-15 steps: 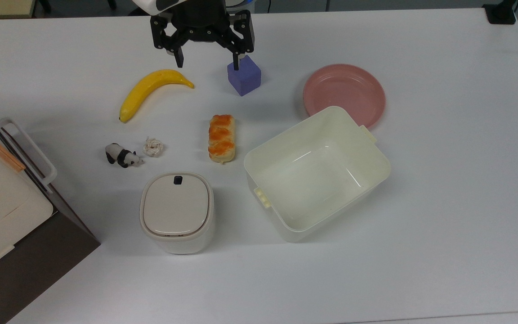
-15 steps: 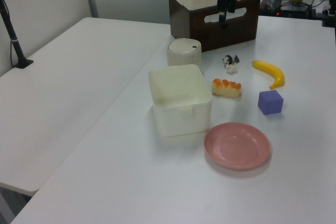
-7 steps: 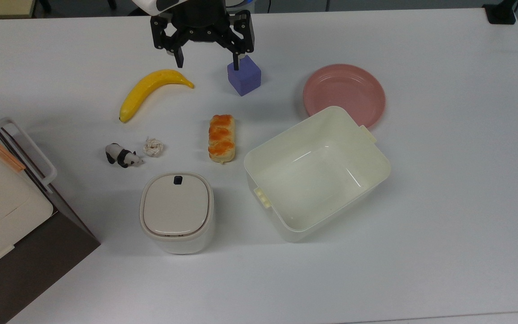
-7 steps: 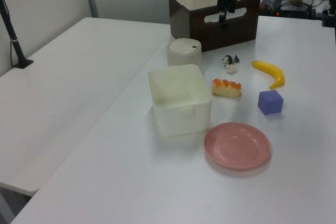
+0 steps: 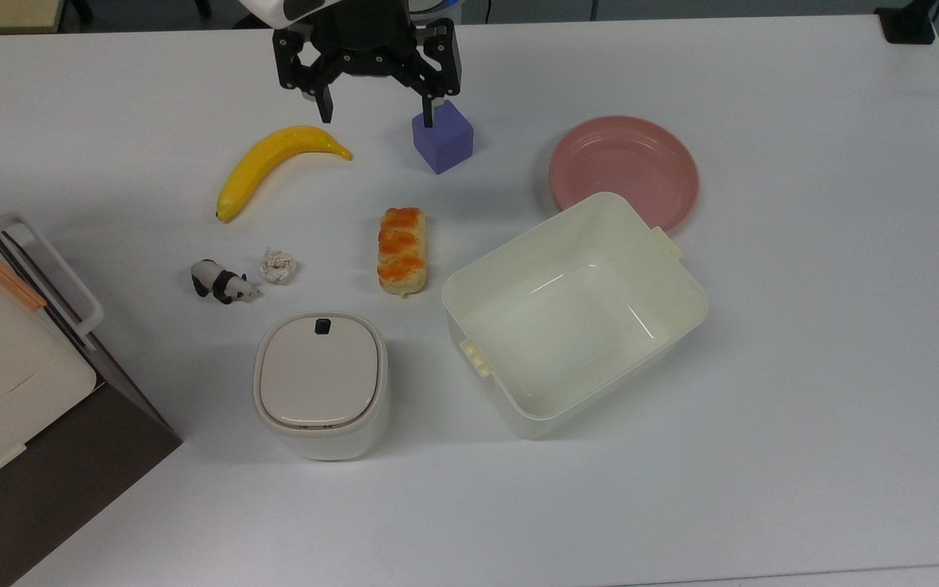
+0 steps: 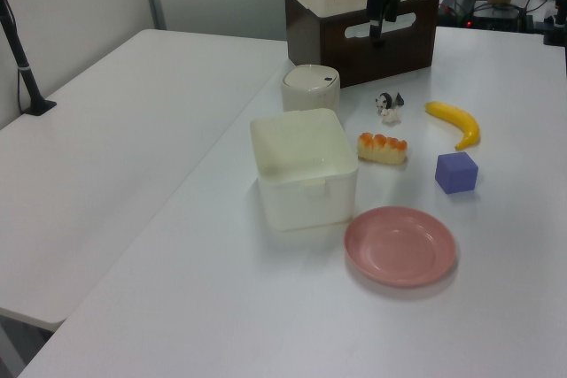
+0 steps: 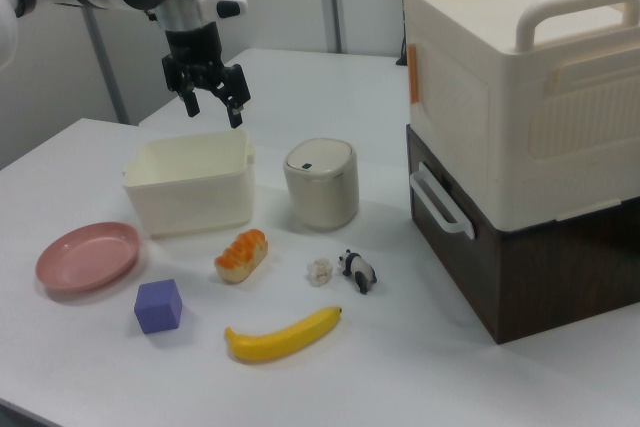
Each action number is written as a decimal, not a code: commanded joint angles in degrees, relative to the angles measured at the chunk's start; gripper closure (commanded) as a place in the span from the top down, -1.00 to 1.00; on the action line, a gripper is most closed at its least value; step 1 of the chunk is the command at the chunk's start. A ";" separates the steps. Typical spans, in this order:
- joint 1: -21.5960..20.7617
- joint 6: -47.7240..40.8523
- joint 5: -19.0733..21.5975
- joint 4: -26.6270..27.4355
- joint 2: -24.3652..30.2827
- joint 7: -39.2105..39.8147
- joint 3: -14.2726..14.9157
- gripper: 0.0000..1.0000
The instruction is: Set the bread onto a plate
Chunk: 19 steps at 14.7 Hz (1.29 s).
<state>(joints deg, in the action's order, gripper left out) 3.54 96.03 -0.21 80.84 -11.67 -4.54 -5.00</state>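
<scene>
The bread (image 5: 402, 250), a braided bun with an orange glazed top, lies on the white table between the banana and the cream tub; it also shows at bread (image 6: 382, 149) and bread (image 7: 241, 253). The pink plate (image 5: 624, 167) sits bare behind the tub toward the top view's right, seen too as plate (image 6: 400, 245) and plate (image 7: 87, 255). My gripper (image 5: 377, 114) hangs open and holds nothing, high over the table's far edge, above the gap between banana and purple cube. In the right view the gripper (image 7: 213, 108) hovers well above the tub.
A yellow banana (image 5: 274, 165), a purple cube (image 5: 443, 141), a toy panda (image 5: 221, 282) and a small knotted lump (image 5: 278, 266) lie around the bread. The big cream tub (image 5: 574, 314) and a lidded bin (image 5: 320, 384) stand nearer. A large cream box on a brown base (image 7: 520, 127) fills the top view's left corner.
</scene>
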 commanded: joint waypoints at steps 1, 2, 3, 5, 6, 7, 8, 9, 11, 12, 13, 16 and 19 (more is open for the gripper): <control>-0.02 -1.02 -0.32 1.43 0.51 3.04 0.25 1.00; -0.02 -1.19 -0.32 1.52 0.16 3.83 0.25 1.00; -0.02 -1.19 -0.32 2.04 -0.10 4.10 0.25 1.00; -0.11 -1.02 -0.58 4.06 -0.36 4.28 0.25 1.00; -0.11 -0.50 -1.02 5.02 -0.80 4.28 0.17 1.00; -0.19 -0.58 -1.55 5.38 -1.76 4.36 0.16 1.00; -0.46 -0.49 -2.33 6.08 -2.56 4.37 0.16 1.00; -0.55 0.29 -3.04 6.87 -3.43 4.28 0.16 1.00; -0.72 3.71 -3.31 8.97 -4.76 4.10 0.08 1.00; -0.81 5.99 -3.57 10.03 -5.11 3.93 0.08 1.00; -0.90 8.01 -3.75 11.35 -5.55 3.67 -0.10 1.00; -1.77 13.55 -6.20 15.30 -6.08 2.35 -0.36 1.00; -2.48 16.64 -10.16 17.95 -6.87 -0.81 -0.36 1.00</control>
<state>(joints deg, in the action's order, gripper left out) 2.26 108.91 -7.02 94.42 -19.67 -2.13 -5.51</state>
